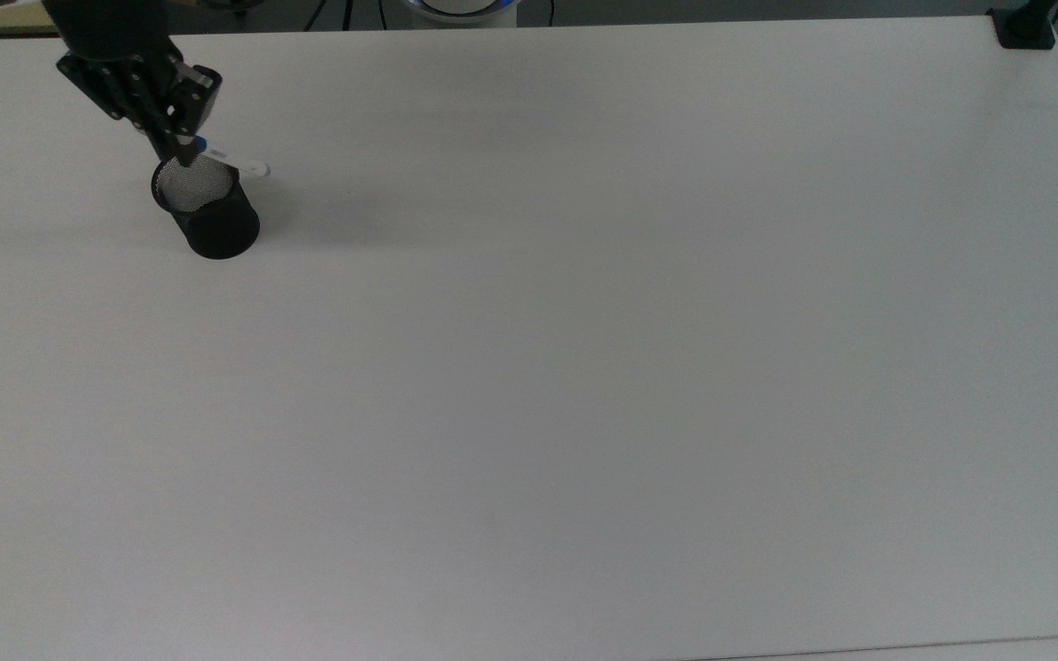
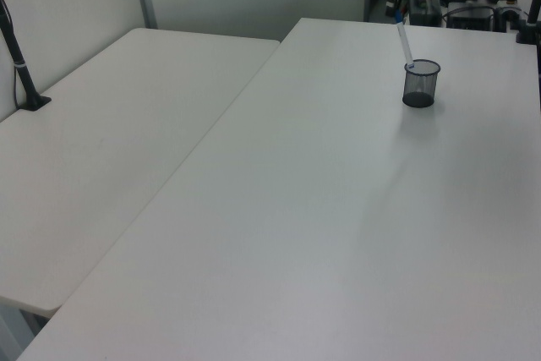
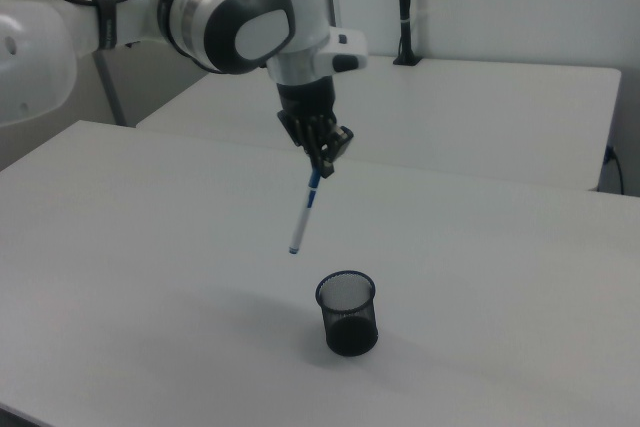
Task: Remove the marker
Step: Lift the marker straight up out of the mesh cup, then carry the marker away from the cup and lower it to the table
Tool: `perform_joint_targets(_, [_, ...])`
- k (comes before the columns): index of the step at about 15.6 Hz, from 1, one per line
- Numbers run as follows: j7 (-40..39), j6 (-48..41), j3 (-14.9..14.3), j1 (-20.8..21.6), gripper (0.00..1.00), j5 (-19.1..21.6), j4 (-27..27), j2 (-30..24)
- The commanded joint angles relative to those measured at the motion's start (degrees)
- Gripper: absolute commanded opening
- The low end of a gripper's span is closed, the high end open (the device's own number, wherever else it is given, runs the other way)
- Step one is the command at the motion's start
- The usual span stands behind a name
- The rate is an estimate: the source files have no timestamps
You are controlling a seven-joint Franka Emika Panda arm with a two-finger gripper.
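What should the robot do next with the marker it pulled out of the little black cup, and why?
Probably carry it sideways, away from the cup, then lower it to the table. In the right view the gripper pinches the marker by its blue cap end, and the lower tip hangs clear above the mesh cup. Since it is already out, it only needs a bare spot to rest.
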Motion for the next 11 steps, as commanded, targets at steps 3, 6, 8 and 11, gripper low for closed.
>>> perform_joint_targets(3, [2.45, -4.53, 0.61, 9.11, 0.14, 0.74, -1.28, 1.45])
perform_joint_targets(6, [3.23, -4.71, 0.61, 14.12, 0.14, 0.22, -1.28, 5.75])
perform_joint_targets(8, [3.33, -3.92, 0.52, 15.97, 0.14, -0.22, -0.85, 9.79])
perform_joint_targets(11, [5.77, 1.07, 0.34, 18.08, 0.15, -1.54, -0.84, 13.67])
